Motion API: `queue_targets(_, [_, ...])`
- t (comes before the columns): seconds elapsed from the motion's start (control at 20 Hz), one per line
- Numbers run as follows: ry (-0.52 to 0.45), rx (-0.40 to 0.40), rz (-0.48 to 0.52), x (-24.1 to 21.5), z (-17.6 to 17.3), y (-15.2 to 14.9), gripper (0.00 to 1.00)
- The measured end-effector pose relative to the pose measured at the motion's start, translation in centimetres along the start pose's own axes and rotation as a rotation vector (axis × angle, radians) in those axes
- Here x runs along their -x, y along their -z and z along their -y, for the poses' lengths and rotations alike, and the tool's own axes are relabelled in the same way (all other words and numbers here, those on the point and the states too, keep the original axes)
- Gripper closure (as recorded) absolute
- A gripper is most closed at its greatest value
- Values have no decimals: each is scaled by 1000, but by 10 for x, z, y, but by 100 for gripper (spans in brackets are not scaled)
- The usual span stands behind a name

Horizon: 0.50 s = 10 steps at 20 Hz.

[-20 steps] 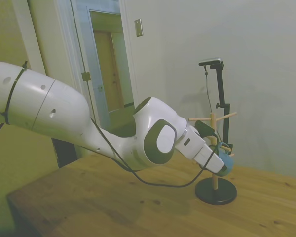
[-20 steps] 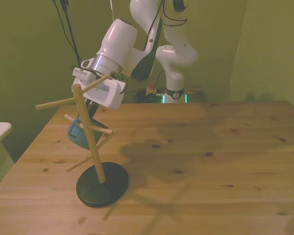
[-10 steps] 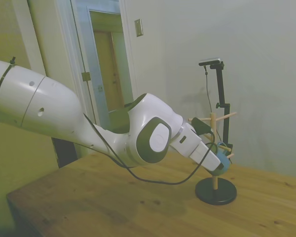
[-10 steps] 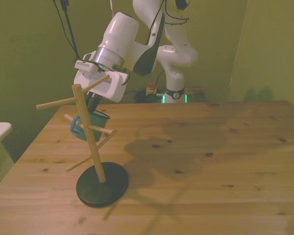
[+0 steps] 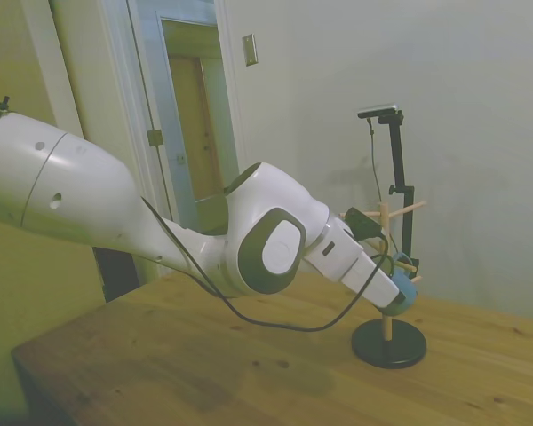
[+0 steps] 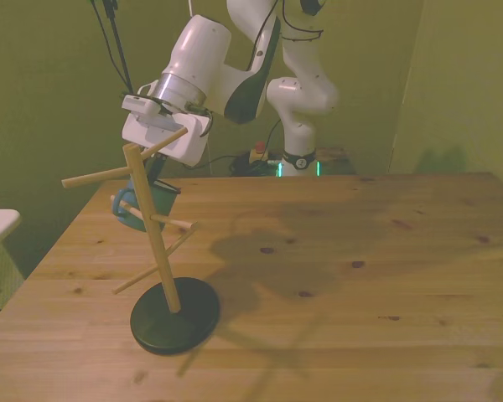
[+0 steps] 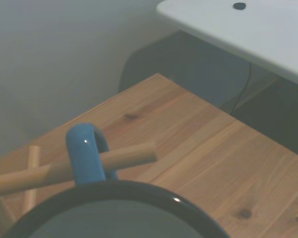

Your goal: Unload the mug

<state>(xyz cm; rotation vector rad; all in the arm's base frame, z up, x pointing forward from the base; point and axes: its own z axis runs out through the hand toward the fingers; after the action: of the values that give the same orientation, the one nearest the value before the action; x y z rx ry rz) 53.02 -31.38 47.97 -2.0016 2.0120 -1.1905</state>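
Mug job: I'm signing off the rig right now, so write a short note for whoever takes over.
Gripper: at the mug, up against the wooden peg stand. The jaws are closed on the mug.
Mug: blue, off the table, behind the stand's post in the front view. The wrist view shows its handle looped around a peg, so it is not yet free.
Done: the gripper has reached the mug.
Left: slide the handle off the peg's free end, carry the mug clear of the stand and set it on the table.
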Motion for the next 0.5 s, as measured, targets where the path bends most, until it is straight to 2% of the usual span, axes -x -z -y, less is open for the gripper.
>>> queue_targets(0.2, [-18, 5, 4, -13, -14, 2, 100])
queue_targets(0.5, [-34, -23, 40, -21, -39, 31, 100])
